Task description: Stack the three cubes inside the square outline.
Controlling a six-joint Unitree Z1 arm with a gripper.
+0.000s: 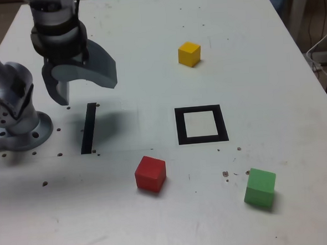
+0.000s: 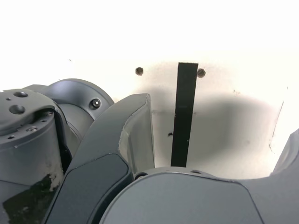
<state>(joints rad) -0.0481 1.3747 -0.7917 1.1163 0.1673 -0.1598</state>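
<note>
Three cubes are sitting apart from one another on the white table (image 1: 131, 235), none of them inside the square outline (image 1: 223, 122), as I am watching from my remote station. In the exterior view, the red cube (image 1: 150, 174) is lying below and to the right of my gripper (image 1: 89, 95), the yellow cube (image 1: 189, 54) is resting to its right and slightly higher, and the green cube (image 1: 260, 188) is waiting farthest off, toward the lower right. The outline is lying to the gripper's right, among the cubes, and is presumably marking where the stack is meant to rise.

Beyond them, the gripper is hanging above the table with its jaws spread wide and nothing between them, a pose I am judging suited to starting a pick. Below it, the black strip (image 2: 184, 114) is showing between the fingers in the wrist view; I am reading it as a floor mark, not the target. The arm's base (image 1: 22, 131) is standing at the gripper's lower left in the exterior view.

The exterior view's top edge is cutting off the upper arm. The wrist view is catching no cube, its far surface is washing out to white, and one finger is running out of frame.
</note>
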